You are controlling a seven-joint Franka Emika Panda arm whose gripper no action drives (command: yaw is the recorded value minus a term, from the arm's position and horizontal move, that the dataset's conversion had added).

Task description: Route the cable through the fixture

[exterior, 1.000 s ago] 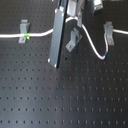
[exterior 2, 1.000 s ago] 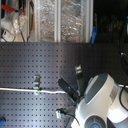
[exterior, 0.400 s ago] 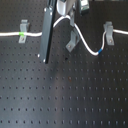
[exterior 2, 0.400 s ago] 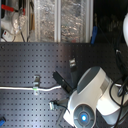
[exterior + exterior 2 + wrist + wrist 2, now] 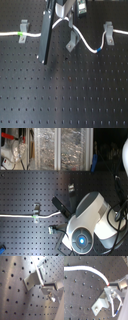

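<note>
The white cable [image 5: 30, 36] runs from the first exterior view's left across an upright clip, its green band [image 5: 21, 34] at that clip. It rises to my gripper [image 5: 66, 19], then drops past the slanted grey fixture [image 5: 72, 43] to its blue band [image 5: 100, 50]. My gripper is shut on the cable, holding it just above and behind the fixture. In the second wrist view the cable [image 5: 86, 268] ends between the fingertips of the gripper [image 5: 109, 287], with the fixture [image 5: 99, 304] just beside them. The first wrist view shows the fixture [image 5: 35, 277] next to the gripper [image 5: 45, 289].
Two upright grey clips [image 5: 23, 31] [image 5: 108, 33] stand on the black perforated board [image 5: 65, 95], and the cable passes across the left one and through the right one. A long dark part of the arm [image 5: 46, 35] hangs in front of the cable. The robot's white base [image 5: 92, 223] fills the second exterior view's right.
My gripper has moved left in the first exterior view, taking the cable's loop with it. The clips have not moved.
</note>
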